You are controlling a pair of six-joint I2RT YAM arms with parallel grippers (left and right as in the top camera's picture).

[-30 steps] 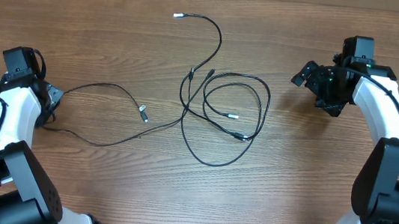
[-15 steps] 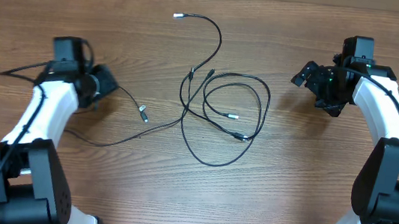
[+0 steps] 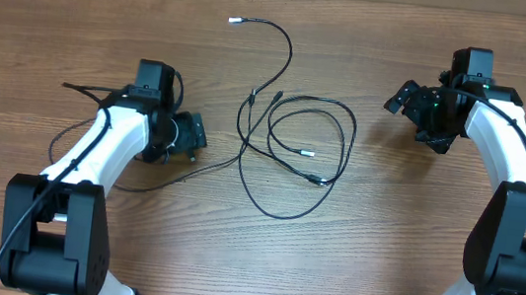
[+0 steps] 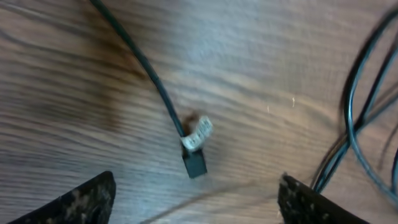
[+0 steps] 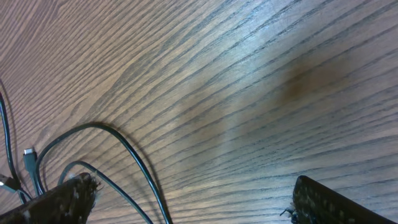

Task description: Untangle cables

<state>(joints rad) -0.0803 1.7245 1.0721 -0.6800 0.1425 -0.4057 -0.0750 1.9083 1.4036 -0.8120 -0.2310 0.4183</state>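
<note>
The main risk lies with the left gripper (image 3: 190,137), which hangs low over the table (image 3: 378,270) just left of the tangle, jaws spread wide and empty, with one loose plug tip (image 4: 195,149) lying on the wood between its fingers. That tip is small and its cord thin, so a closing pinch could land on bare wood or clip only the edge of the plug and let it flick away. The wrist view also shows neighbouring strands close by the right-hand finger, and a grab set slightly too far right could catch those as well. If the tip is taken and drawn left, the cord may drag the whole bundle along and pull the crossings tighter, since nothing pins the cables (image 3: 293,141) down. They lie mid-table as overlapping loops, with one strand curling away to the far side and another trailing left under the left gripper. The right gripper (image 3: 400,96) is no help as it stands. It hovers well to the right of the loops on the far side, fully spread and holding nothing, with only the outer curve of the loops at the edge of its view. By count there are two grippers. Five plug tips show from above and a sixth under the left gripper, which I judge makes three cables, though the crossings leave that uncertain.
</note>
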